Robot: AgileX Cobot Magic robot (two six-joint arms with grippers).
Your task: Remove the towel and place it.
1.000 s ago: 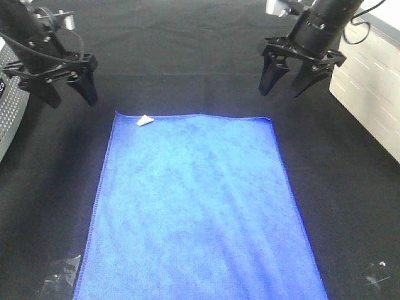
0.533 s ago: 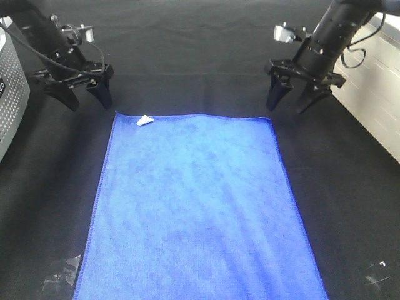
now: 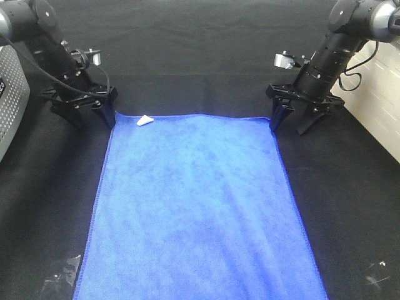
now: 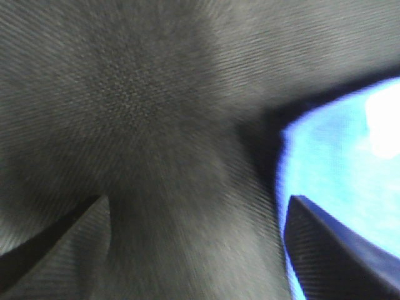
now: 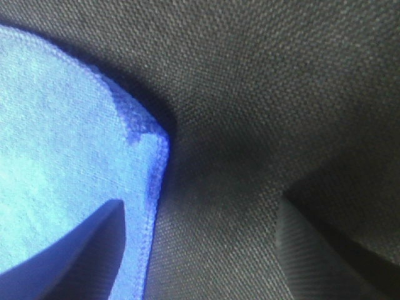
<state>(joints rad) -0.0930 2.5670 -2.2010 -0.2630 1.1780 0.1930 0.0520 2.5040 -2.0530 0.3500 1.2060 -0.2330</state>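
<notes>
The towel [image 3: 200, 212] is spread flat on the black-covered table [image 3: 187, 56], its near end out of view; a white tag [image 3: 144, 120] is seen at its far left corner. The left jaws are held open low at that corner, one finger [image 4: 325, 256] over the blue edge, the other finger [image 4: 56, 250] over bare black cloth. The right jaws are likewise open at the far right corner, one finger [image 5: 69, 262] over the towel, the other finger [image 5: 337, 250] beside it. Nothing is gripped.

Robot lab (black-draped bench [image 3: 187, 56])
</notes>
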